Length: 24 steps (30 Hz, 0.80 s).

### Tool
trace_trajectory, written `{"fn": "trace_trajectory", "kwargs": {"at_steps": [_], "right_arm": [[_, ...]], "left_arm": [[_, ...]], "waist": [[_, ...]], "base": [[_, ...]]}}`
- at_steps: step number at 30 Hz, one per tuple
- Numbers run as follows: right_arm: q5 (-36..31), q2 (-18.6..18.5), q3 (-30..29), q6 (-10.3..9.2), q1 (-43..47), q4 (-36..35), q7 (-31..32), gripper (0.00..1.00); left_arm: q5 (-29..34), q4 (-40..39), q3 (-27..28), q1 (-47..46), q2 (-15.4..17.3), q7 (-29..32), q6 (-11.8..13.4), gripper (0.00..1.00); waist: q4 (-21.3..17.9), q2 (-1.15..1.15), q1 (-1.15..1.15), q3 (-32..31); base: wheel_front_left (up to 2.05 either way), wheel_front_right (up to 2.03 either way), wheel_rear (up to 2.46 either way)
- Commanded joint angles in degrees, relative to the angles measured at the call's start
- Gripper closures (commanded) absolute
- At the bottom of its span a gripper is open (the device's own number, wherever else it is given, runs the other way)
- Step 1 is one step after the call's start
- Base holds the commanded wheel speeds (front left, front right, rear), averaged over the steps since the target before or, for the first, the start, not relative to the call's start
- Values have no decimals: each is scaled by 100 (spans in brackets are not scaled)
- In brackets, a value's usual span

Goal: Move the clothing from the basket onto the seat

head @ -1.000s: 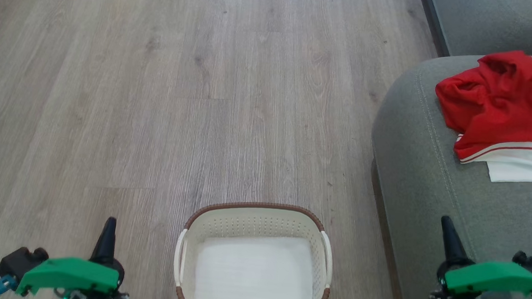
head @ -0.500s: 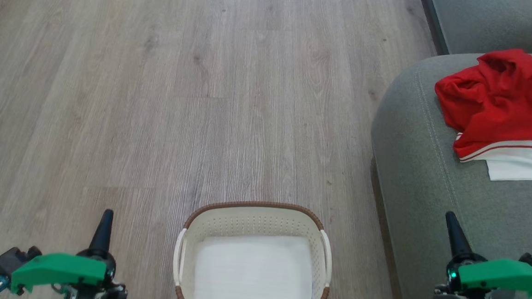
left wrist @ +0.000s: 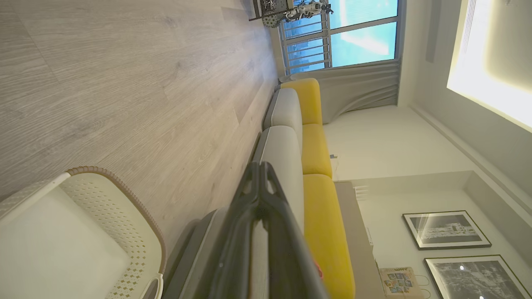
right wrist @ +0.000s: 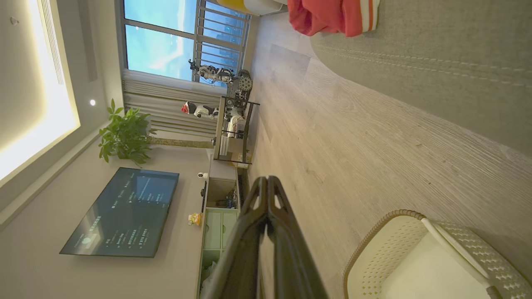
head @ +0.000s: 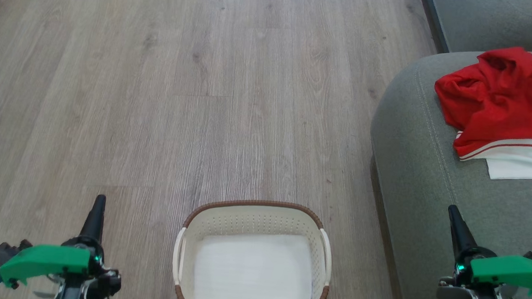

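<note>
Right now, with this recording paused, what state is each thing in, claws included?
basket, upright, no clothing in the part of it in view.
clothing, crumpled in a heap on the seat, touched by neither claw.
seat, bearing the clothing near its rounded edge.
left claw, shut, fingertips together, holding nothing.
right claw, shut, fingertips together, holding nothing.
</note>
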Motion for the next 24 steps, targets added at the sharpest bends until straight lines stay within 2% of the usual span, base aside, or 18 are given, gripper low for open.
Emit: {"fn": "trace_trajectory", "kwargs": {"at_steps": [1,16,24], "right_arm": [[201,-18,59,-1,-343,-232,66,100],[1167,-16,-42,-1,-427,-292,317,100],[1205,-16,-46,-1,-430,-294,327,100]], "left_arm": [[-175,-148,231,-335,22,69,-79,100],[-1031,-121,511,-509,-66,322,-326,100],[-1059,-120,530,-517,-74,338,-336,100]], "waist": [[-3,0,0,3],[-25,0,0,26],[-26,0,0,27]], "base": [[0,0,0],[0,0,0],[0,0,0]]}}
